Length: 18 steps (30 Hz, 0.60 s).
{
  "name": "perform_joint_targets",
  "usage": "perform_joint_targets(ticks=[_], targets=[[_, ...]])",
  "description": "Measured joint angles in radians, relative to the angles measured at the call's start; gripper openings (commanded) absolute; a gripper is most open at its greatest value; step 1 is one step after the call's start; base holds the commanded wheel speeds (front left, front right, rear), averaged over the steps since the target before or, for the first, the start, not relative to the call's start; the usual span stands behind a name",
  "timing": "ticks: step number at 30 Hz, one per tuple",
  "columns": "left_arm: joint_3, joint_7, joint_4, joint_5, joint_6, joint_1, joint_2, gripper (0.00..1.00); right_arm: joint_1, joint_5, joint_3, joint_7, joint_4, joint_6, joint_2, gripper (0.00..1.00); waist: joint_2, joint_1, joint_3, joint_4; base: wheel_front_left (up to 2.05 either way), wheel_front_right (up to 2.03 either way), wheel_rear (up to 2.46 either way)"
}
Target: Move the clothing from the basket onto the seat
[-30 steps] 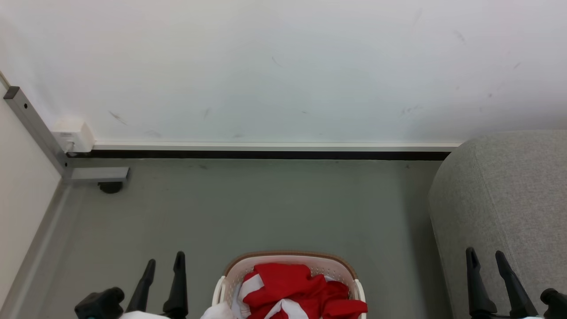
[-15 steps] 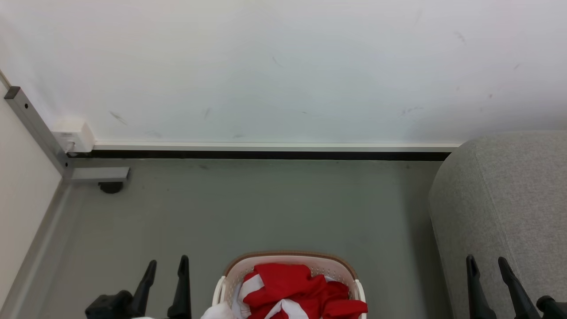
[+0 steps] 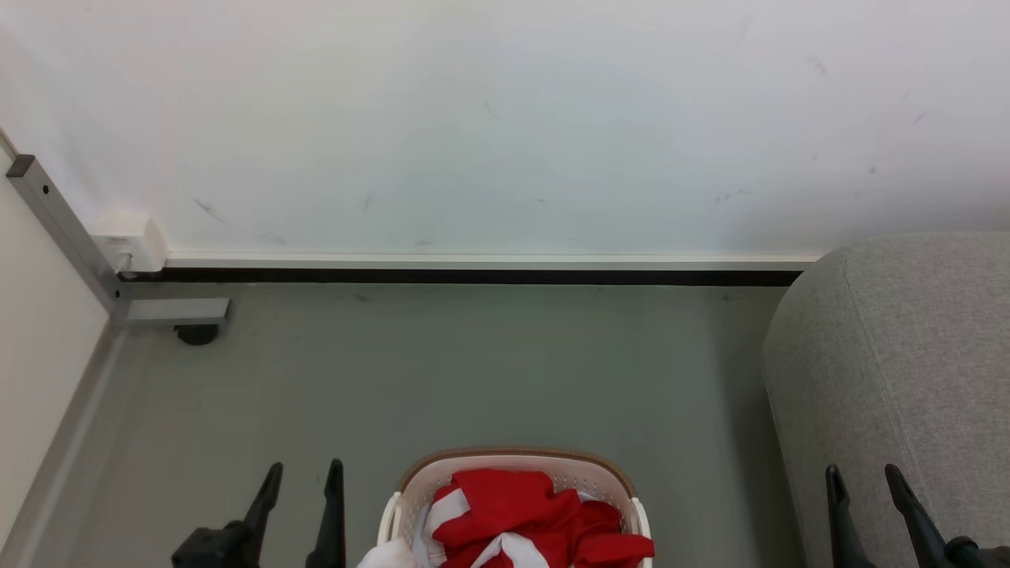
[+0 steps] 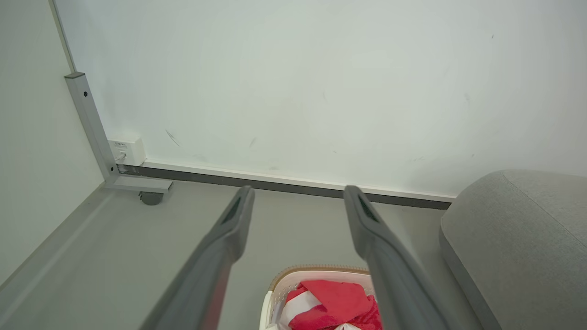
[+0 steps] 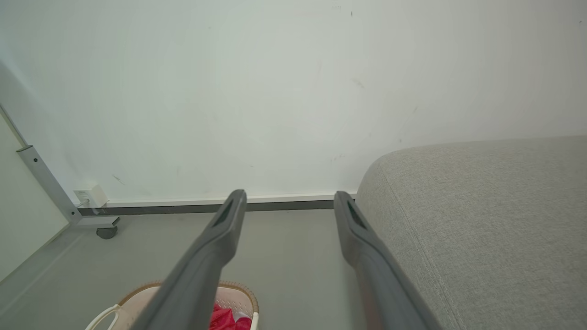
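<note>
Left end effector [image 3: 305, 467] rises from the lower left of the head view, its two long dark fingers apart and holding nothing, with grey floor [image 3: 473, 371] showing between them. Right end effector [image 3: 861, 472] rises from the lower right, fingers likewise apart and empty, in front of the rounded end of a light grey woven sofa [image 3: 907, 355]. Between the two, at the bottom centre, an oval white laundry basket [image 3: 517, 455] with perforated sides and a brown rim stands on the floor, near the sofa's end but apart from it. Red clothing [image 3: 513, 513] with white panels lies heaped inside the basket, reaching about as high as its rim. Both end effectors are apart from the basket and the clothing. Behind everything, a white wall [image 3: 505, 118] with faint scuff marks meets the floor at a pale skirting strip [image 3: 473, 259] above a dark line. At the far left a grey metal post [image 3: 63, 229] leans across the view, with a small white box [image 3: 130, 237] at its foot and a dark caster [image 3: 196, 334] under a short metal bar. The right wrist view shows a stitched seam running down the sofa's curved corner
</note>
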Motion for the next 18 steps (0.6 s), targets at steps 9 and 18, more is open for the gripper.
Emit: perform_joint_targets(ticks=[9, 18], targets=[[-0.004, -0.021, 0.001, 0.067, 0.002, 0.001, 0.001, 1.0, 0.002, -0.051, 0.007, -0.017, 0.002, 0.0, 0.001, 1.0, 0.0, 0.0, 0.004, 0.001, 0.0, 0.0, 0.0], [-0.007, -0.037, 0.002, 0.131, 0.004, 0.007, 0.002, 1.0, 0.01, -0.085, 0.011, -0.032, 0.008, 0.0, 0.002, 1.0, 0.0, 0.0, 0.007, -0.001, 0.0, 0.0, 0.0]])
